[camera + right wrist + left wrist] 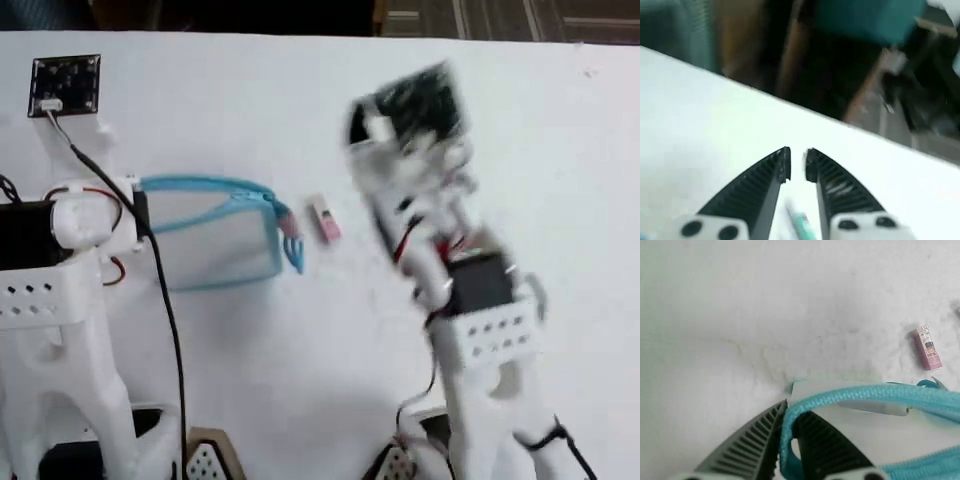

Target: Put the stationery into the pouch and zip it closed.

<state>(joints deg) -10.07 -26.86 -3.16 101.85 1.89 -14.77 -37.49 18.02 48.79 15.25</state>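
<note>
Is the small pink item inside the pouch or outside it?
Outside. The pink item lies on the table, beside the pouch, not touching it.

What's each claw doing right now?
Left claw: closed on the pouch edge.
Right claw: nearly closed, holding nothing.

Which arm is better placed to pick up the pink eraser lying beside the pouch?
Right, probably. The left gripper is clamped on the zipper edge of the pouch, so it is occupied. The right arm stands close beside the eraser, on its side away from the pouch.
</note>
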